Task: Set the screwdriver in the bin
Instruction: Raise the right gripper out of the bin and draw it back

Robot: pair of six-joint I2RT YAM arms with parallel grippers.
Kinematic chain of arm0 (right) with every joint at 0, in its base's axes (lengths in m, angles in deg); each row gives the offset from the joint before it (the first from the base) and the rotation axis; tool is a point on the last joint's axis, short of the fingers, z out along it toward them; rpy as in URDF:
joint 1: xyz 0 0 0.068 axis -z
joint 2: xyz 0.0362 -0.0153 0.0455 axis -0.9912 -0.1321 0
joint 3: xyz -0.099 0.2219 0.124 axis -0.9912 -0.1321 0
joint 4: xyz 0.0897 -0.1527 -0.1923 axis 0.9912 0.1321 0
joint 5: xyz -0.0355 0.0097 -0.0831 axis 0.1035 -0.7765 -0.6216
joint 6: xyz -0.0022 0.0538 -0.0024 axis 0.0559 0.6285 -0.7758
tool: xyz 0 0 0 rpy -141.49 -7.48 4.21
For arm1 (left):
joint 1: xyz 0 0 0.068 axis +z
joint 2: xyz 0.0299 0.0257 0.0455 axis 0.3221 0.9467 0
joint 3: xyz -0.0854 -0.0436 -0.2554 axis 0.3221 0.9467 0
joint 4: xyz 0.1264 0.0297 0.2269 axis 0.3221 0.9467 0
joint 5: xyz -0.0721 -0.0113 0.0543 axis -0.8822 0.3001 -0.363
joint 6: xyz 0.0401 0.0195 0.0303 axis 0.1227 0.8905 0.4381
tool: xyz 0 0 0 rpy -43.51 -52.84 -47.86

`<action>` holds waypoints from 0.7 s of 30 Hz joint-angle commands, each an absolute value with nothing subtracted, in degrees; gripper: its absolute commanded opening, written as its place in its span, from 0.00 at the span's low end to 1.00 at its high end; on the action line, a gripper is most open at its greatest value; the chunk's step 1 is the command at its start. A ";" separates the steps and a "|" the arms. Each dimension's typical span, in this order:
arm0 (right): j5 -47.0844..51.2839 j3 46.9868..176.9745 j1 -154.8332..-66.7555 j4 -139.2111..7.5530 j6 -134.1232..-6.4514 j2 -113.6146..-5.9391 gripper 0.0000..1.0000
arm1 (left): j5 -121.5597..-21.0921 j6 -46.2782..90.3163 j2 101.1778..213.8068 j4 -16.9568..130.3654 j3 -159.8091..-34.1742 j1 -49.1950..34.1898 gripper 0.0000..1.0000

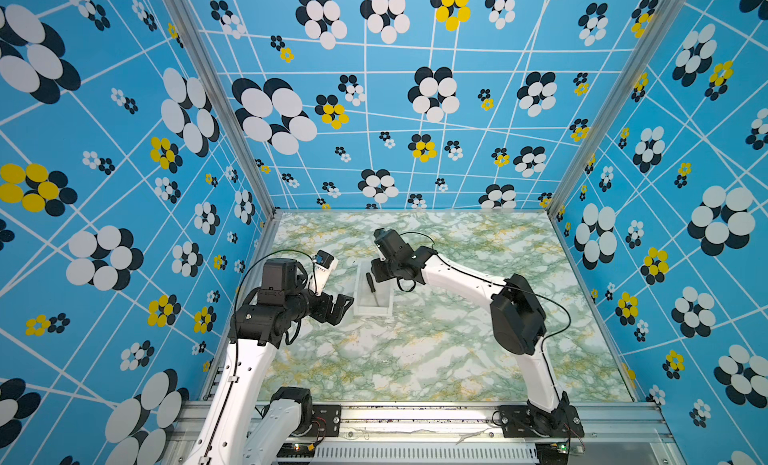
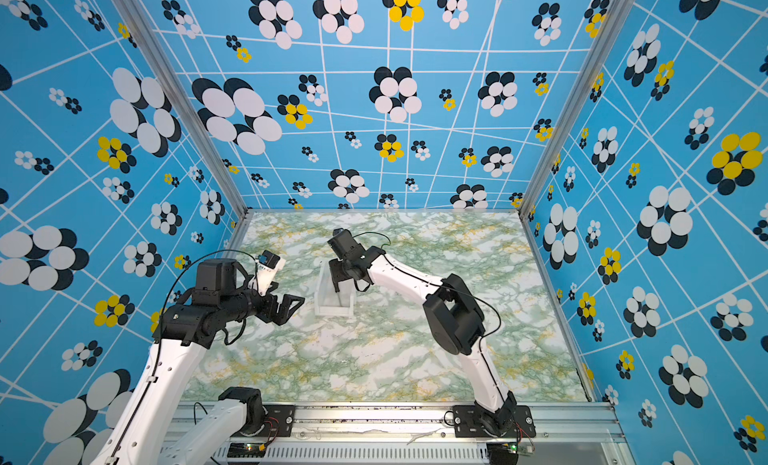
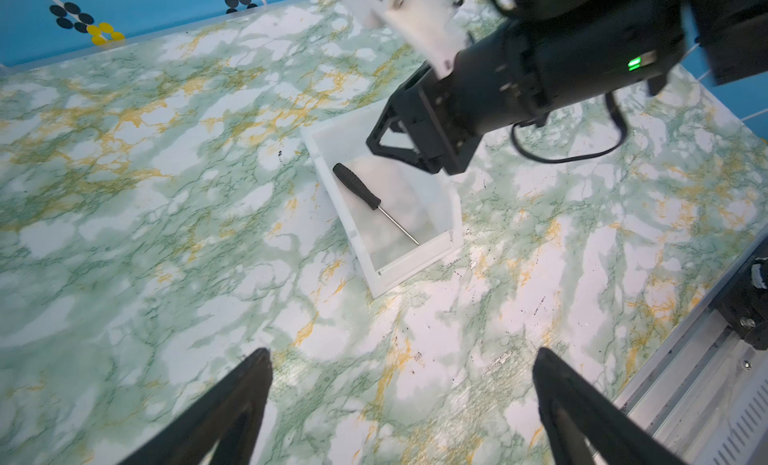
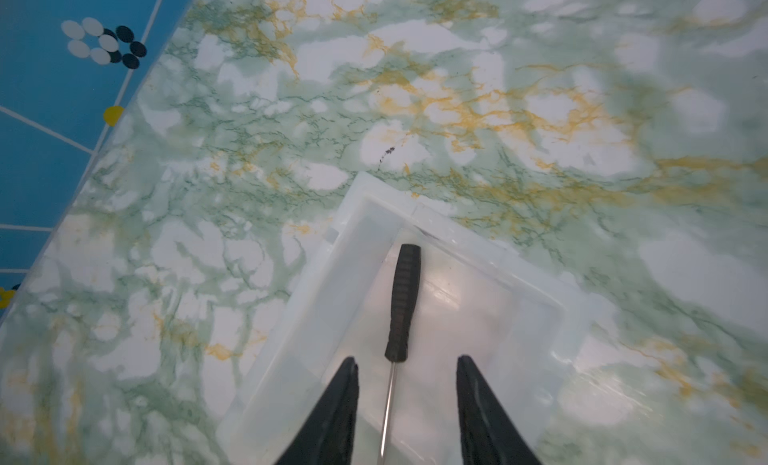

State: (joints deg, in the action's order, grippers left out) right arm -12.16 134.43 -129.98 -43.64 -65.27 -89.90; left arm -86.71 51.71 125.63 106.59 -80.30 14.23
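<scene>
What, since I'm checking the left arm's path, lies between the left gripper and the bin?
Nothing but bare marbled tabletop separates the left gripper from the bin; the left wrist view shows it. The screwdriver lies inside the bin.

Bright, even light; wrist views slightly blurred.
</scene>
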 commanded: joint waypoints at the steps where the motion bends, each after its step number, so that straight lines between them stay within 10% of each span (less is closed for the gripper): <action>1: -13.75 124.84 -127.02 -52.78 -63.36 -79.41 0.57 | -83.90 50.92 124.83 104.92 -78.63 14.61 0.99; 8: -15.10 103.19 -118.20 -63.21 -60.33 -60.56 0.99 | -79.84 49.02 126.82 104.52 -80.44 14.57 0.99; 21: -34.48 78.78 -116.95 -72.88 -79.02 -38.07 0.99 | -69.52 42.75 133.45 100.05 -82.82 15.07 0.99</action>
